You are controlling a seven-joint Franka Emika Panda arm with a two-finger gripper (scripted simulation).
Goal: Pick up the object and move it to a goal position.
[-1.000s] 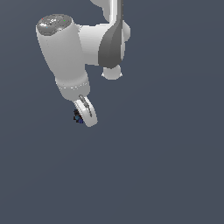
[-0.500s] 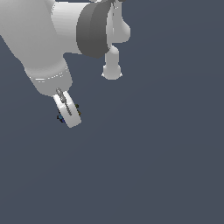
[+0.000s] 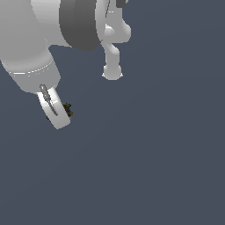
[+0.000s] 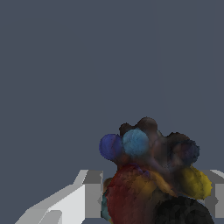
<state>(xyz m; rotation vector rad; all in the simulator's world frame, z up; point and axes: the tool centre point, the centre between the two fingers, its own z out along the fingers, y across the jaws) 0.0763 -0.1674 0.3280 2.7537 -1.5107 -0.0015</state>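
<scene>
The object (image 3: pixel 67 109) is a very small dark lump with greenish-brown specks, showing beside my white finger (image 3: pixel 53 108) at the exterior view's left. My gripper (image 3: pixel 60 115) is shut on it and holds it in the air. In the wrist view the object (image 4: pixel 151 179) fills the space between my two fingers (image 4: pixel 83 197); it is a dark knobbly cluster with blue, red and yellow lumps. The far finger is hidden in the exterior view.
The white and grey arm (image 3: pixel 52 30) fills the upper left of the exterior view. A white link end (image 3: pixel 112 70) hangs down near the top middle. Everything else is a plain dark grey-blue ground.
The arm has moved toward the camera and to the exterior view's left, looming larger. The gripper has carried the object with it, still shut on it.
</scene>
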